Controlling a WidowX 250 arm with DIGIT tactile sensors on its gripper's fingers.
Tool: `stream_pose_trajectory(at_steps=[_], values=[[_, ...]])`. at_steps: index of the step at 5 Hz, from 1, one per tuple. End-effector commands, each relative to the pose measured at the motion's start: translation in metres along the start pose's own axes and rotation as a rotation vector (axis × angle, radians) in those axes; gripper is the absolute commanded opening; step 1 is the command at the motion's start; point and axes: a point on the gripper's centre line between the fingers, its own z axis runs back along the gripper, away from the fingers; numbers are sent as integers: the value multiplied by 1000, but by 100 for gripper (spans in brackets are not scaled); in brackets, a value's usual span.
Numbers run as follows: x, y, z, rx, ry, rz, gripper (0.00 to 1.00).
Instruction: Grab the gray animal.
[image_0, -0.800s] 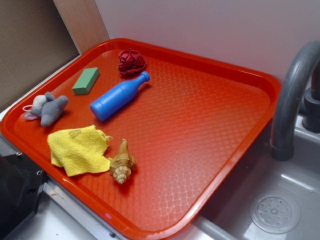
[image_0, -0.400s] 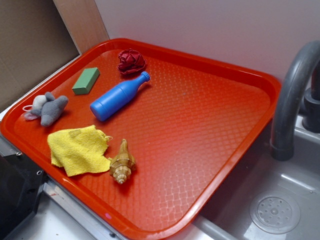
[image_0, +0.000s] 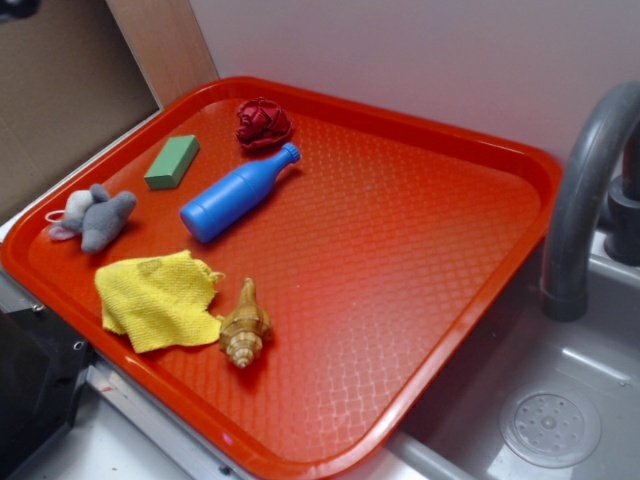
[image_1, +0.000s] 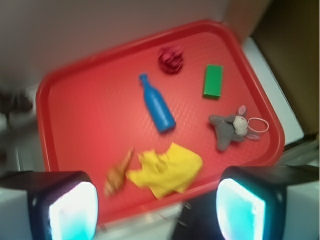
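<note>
Exterior view: no readable writing on any item. Red tray (image_0: 420, 240) holds a gray animal (image_0: 92, 217) at its left edge, a green block (image_0: 172, 161), blue bottle (image_0: 238, 192) lying on its side, dark red cloth ball (image_0: 263, 123), yellow rag (image_0: 158, 298) and shell (image_0: 244, 327) touching the rag. Faucet (image_0: 590, 190) cut off at right. Wrist view, blurred: gripper (image_1: 155, 210) high above the tray, jaws wide apart and empty, fingers (image_1: 70, 207) cropped below.
</note>
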Motion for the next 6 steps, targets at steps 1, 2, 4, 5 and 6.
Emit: stream_pose_trajectory(at_steps=[1,2,4,5,6], values=[[41,45,-35,152,-164,438,100],[44,73,-58,277,-215,655,100],[24,105,-107,475,-162,929,100],[24,117,-131,509,-158,913,100],[33,126,-153,497,-198,884,100]])
